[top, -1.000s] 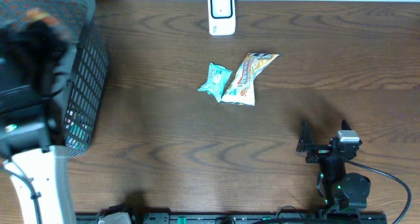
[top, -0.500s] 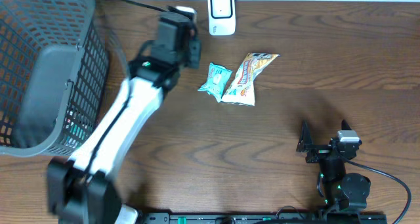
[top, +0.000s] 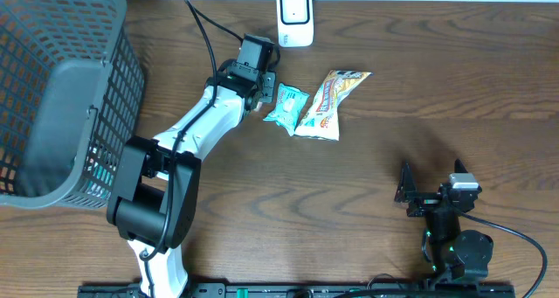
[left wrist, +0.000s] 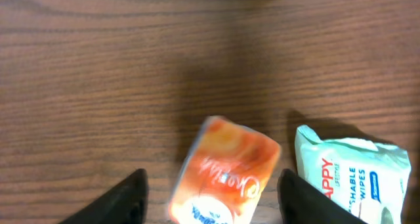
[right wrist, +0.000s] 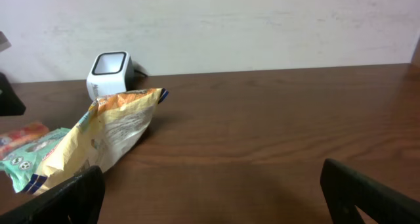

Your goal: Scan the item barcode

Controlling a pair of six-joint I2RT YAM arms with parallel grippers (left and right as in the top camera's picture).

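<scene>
Orange pack (left wrist: 226,175) loose on table between left gripper (left wrist: 211,184) jaws: jaws apart, no grip. Wipes (left wrist: 348,175) just beside. Scanner (top: 295,18) near, nothing presented. Right gripper (right wrist: 213,184) wide open, parked. Wipes, snack bag (top: 327,104) likely still unscanned.

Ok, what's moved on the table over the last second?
The left gripper swung from over the basket across to a spot near the scanner, beside the wipes pack, and opened. The orange packet lies between its fingers, apparently just let go. The wipes pack, snack bag, scanner and open right gripper stayed put.
</scene>
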